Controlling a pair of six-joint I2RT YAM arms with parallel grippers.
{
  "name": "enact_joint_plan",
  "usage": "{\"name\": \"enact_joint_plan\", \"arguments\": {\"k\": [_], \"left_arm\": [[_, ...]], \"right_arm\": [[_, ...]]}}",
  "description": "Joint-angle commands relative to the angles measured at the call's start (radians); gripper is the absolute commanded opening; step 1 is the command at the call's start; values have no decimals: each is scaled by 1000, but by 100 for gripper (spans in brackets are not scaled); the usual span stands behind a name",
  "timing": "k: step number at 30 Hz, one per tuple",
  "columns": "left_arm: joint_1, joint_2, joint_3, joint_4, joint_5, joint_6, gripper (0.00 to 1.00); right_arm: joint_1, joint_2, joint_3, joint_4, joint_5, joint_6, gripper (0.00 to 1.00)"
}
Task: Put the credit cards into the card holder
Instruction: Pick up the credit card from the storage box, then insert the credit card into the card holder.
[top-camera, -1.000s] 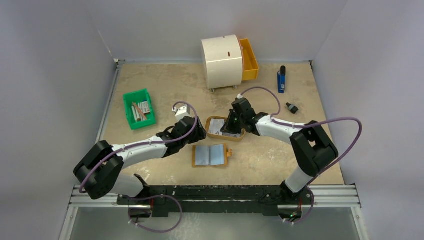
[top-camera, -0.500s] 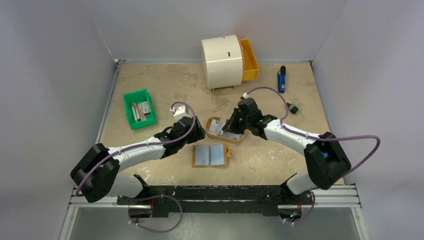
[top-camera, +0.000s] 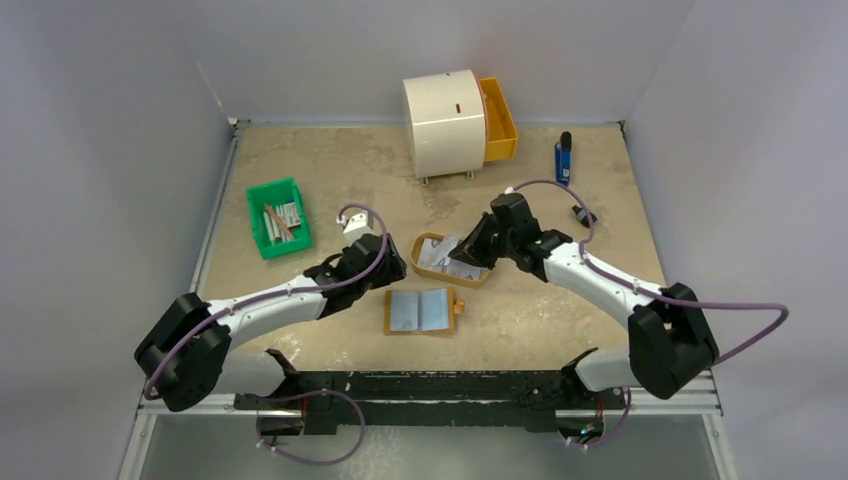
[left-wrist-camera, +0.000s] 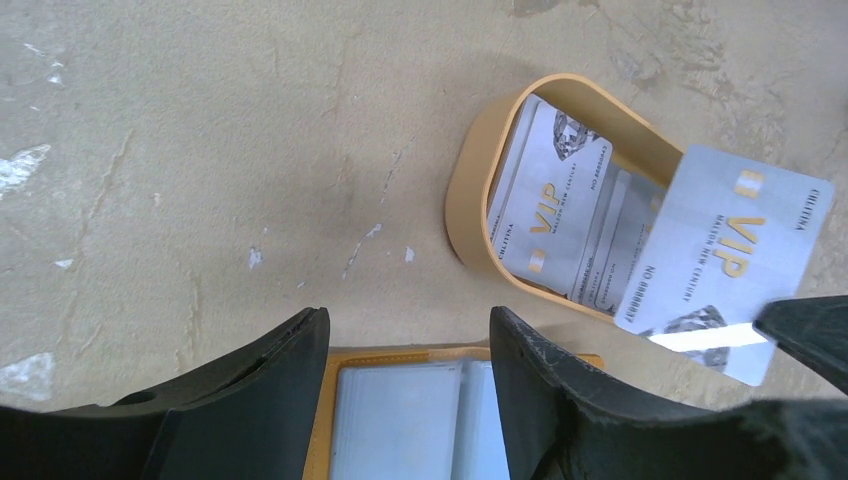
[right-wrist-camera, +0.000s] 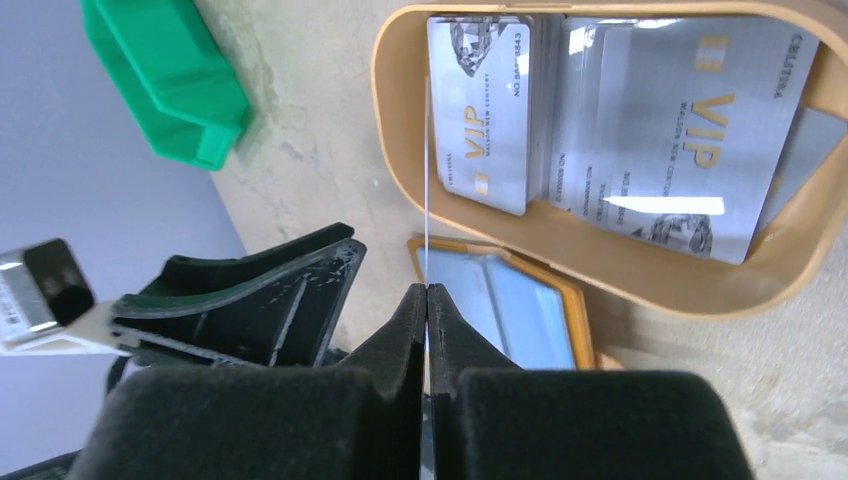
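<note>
The card holder (top-camera: 420, 311) lies open and flat on the table, its clear sleeves facing up (left-wrist-camera: 400, 420). Behind it an oval tan tray (top-camera: 428, 243) holds several silver credit cards (left-wrist-camera: 555, 205) (right-wrist-camera: 690, 130). My right gripper (top-camera: 472, 250) (right-wrist-camera: 427, 290) is shut on one credit card, which shows edge-on as a thin line (right-wrist-camera: 427, 180) and face-on (left-wrist-camera: 725, 255) above the tray's near right rim. Over the holder's far left edge, my left gripper (top-camera: 388, 272) (left-wrist-camera: 405, 325) hangs open with nothing between its fingers.
A green bin (top-camera: 277, 217) with sticks stands at the left. A white cabinet (top-camera: 444, 122) with an open orange drawer (top-camera: 498, 118) is at the back. A blue object (top-camera: 563, 160) and a small black object (top-camera: 583, 215) lie at the right.
My right gripper has risen above the tray, lifting one card with it. The left arm has shifted slightly and stays open.
</note>
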Motion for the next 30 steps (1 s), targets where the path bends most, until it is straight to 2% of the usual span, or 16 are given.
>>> {"name": "enact_joint_plan", "arguments": {"k": [1,5,11,13,16,20,23,27,30], "left_arm": [[6,-84,31,-36,-46,-1,59],[6,-143,29,-86,-71,-16,59],[6,-222,5,-138,-84,-41,58],[6,-246,5,-166,-90,-43,57],[5,-302,0,-214,-102,-42,56],[4,-405,-37,-225,-50,-17,58],[5,-485,-78,-208,39,1,60],[3,-585,-147,-229,107,-3,63],[3,-646,-211,-235,139,-24,64]], "right_arm": [[-24,-90,-19,0,-63,145,0],[-29,-104,-40,21,-146,239,0],[-29,-120,-37,41,-211,238,0],[-28,-138,-13,27,-165,173,0],[9,-158,71,-90,-109,-52,0],[182,-240,89,-141,14,-357,0],[353,-281,64,-180,127,-496,0],[487,-266,8,-233,178,-514,0],[535,-272,-63,-160,178,-485,0]]}}
